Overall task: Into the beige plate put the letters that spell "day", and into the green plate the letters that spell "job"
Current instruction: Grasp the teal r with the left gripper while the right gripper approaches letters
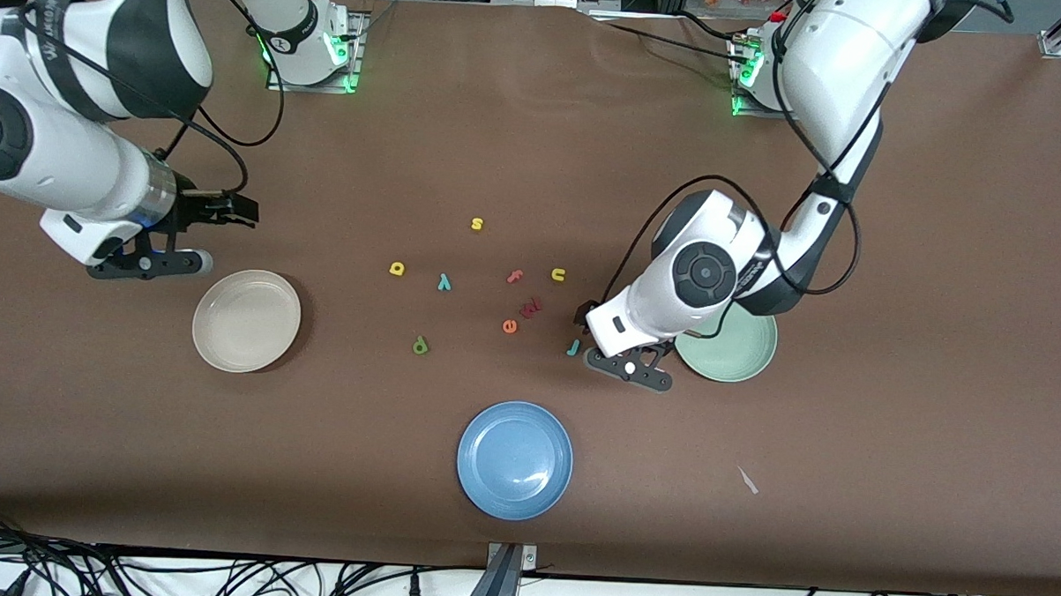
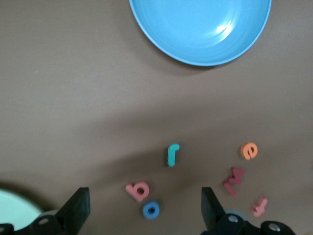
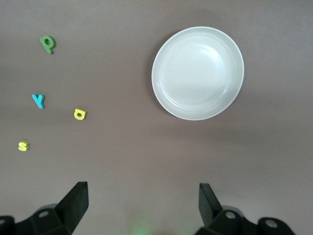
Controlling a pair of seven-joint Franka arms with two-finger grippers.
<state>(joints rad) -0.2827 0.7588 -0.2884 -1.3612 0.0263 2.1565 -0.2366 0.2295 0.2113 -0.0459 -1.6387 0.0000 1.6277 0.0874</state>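
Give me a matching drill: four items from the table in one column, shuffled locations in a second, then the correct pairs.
Items
1. round pale mint-green plate
2. round cream-beige plate
3. small yellow foam letter "s"
4. round blue plate

Locations
A. nearest the front camera of all four
B. partly under the left arm
C. farthest from the front camera of all four
D. toward the right arm's end of the table

Pairs: 1-B, 2-D, 3-C, 4-A

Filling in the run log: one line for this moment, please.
left gripper: open over salmon b and blue o | right gripper: open, moving beside beige plate | plates: no letters
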